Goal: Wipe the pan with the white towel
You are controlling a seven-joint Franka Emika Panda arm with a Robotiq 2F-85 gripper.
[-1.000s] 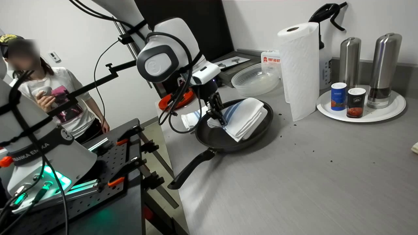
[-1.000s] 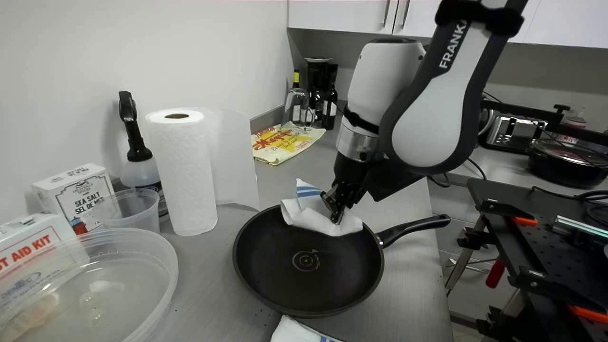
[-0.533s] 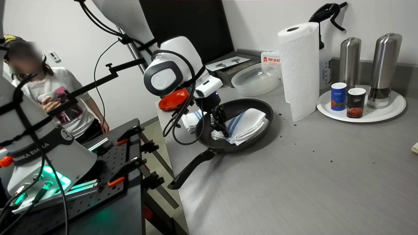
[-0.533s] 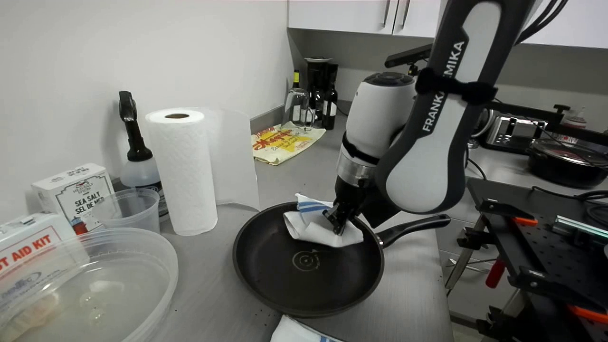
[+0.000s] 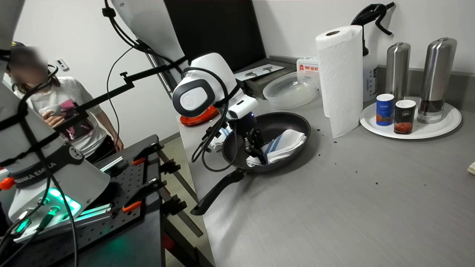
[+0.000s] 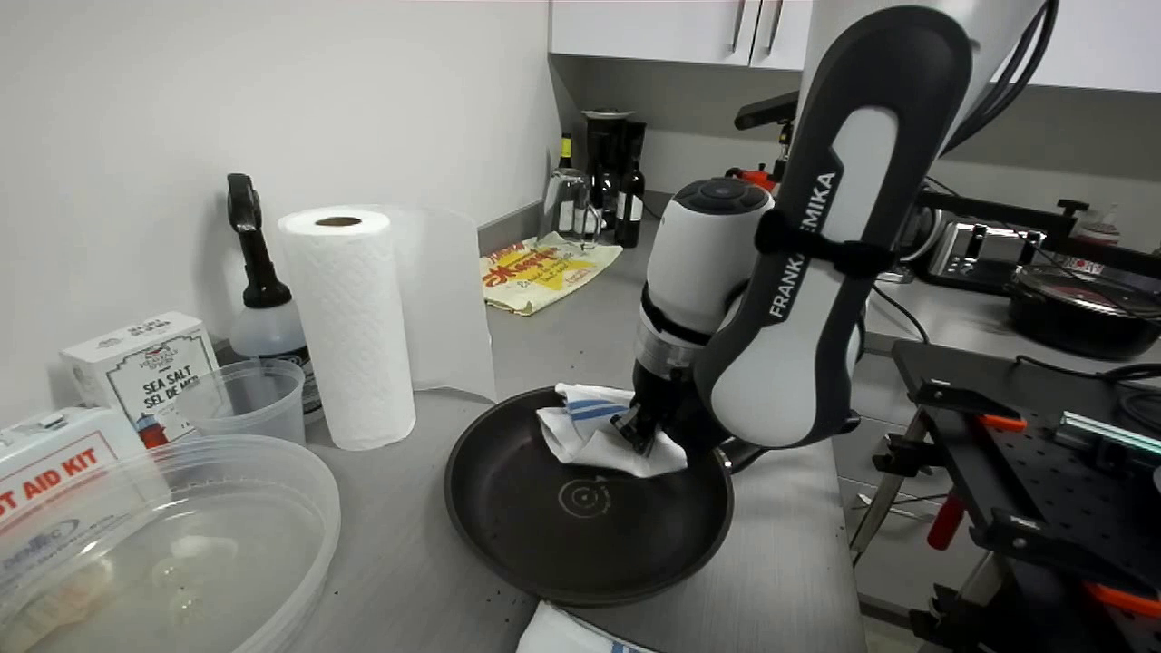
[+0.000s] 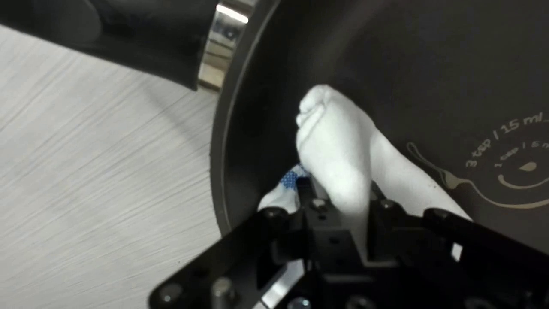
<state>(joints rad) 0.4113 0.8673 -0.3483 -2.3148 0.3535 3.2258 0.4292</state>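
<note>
In an exterior view, the white towel (image 6: 580, 443) is pinched by the nearly closed gripper (image 6: 632, 437), far right in the pan (image 6: 590, 553). Its small words (image 7: 510, 126) can be read only in the wrist view.

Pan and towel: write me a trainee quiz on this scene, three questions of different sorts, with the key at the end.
1. Choose one. What is pinched between the jaws in the wrist view?
A. a paper roll
B. the towel
C. a spray bottle

2. True or false: another striped cloth lies outside the pan.

3. In one word: besides white, what color shows on the towel?

Key: 1. B; 2. True; 3. Blue
</note>
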